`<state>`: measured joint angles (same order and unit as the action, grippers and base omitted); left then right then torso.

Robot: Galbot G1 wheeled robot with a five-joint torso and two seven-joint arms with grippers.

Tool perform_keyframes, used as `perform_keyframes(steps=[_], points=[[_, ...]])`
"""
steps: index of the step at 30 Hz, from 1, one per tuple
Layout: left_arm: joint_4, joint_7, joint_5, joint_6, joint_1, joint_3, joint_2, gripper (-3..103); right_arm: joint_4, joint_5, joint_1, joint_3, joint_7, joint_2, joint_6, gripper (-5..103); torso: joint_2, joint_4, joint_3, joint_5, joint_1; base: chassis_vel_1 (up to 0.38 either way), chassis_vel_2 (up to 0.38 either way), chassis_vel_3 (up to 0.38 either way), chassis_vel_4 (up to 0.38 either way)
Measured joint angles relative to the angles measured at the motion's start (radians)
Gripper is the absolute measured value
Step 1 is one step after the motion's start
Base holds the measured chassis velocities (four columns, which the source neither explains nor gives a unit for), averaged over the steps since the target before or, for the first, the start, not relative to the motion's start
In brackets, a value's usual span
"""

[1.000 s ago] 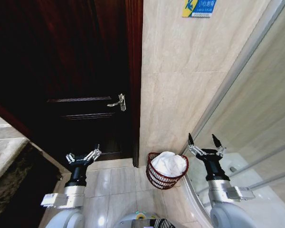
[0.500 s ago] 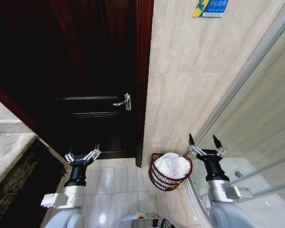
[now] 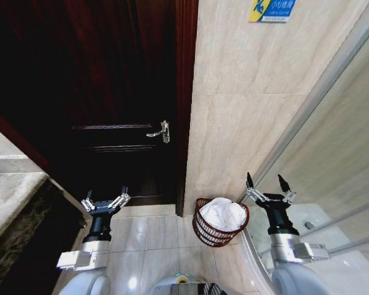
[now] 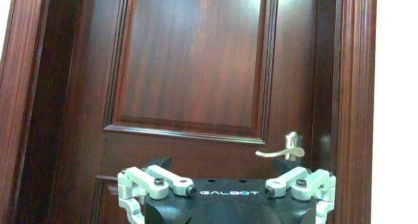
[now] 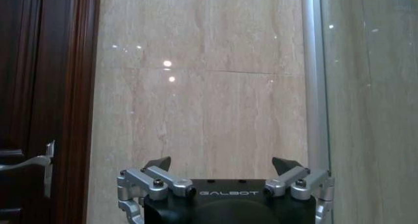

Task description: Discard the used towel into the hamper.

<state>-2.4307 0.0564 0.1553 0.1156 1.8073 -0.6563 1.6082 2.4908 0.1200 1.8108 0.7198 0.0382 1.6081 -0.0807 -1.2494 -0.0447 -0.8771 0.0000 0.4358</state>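
The used towel (image 3: pixel 222 214) lies bunched in the hamper (image 3: pixel 218 234), a white heap mounded above the reddish-brown wire rim, so judging from how things lie the discard looks done. The hamper stands on the pale floor tiles (image 3: pixel 150 236) at the foot of the beige marble wall (image 3: pixel 246 110), between the dark wooden door (image 3: pixel 104 92) and the curved shower base (image 3: pixel 332 258), just beside the latter. The towel reads as soft, light and limp; it would drape and sag from any pinch, and a raised fold at the crown of the heap would be the likeliest place to grip should it need pushing down. The basket looks light too, with open weave that fingertips could snag, and a nudge at the rim might tip it. The left gripper (image 3: pixel 104 203) hovers low in front of the door, below the lever handle (image 3: pixel 159 131), fingers spread wide and holding nothing. The right gripper (image 3: pixel 270 186) hangs just beside the hamper on the shower side, its jaws likewise wide apart and empty. Room is tight on the right: the glass shower panel (image 3: pixel 338 135) and its metal frame (image 3: pixel 313 86) sit close to that arm, while the floor toward the door offers more clearance.
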Motion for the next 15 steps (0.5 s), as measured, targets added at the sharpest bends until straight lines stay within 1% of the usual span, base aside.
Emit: perform_keyframes(steps=[15], points=[[-0.002,0.007,0.000,-0.003,0.001,-0.001,0.000,100,0.003,-0.002,0.003,0.001,0.003,0.000,0.003,100,0.000,0.0000,0.000,0.0000,0.000,0.000,0.000,0.000,0.000]])
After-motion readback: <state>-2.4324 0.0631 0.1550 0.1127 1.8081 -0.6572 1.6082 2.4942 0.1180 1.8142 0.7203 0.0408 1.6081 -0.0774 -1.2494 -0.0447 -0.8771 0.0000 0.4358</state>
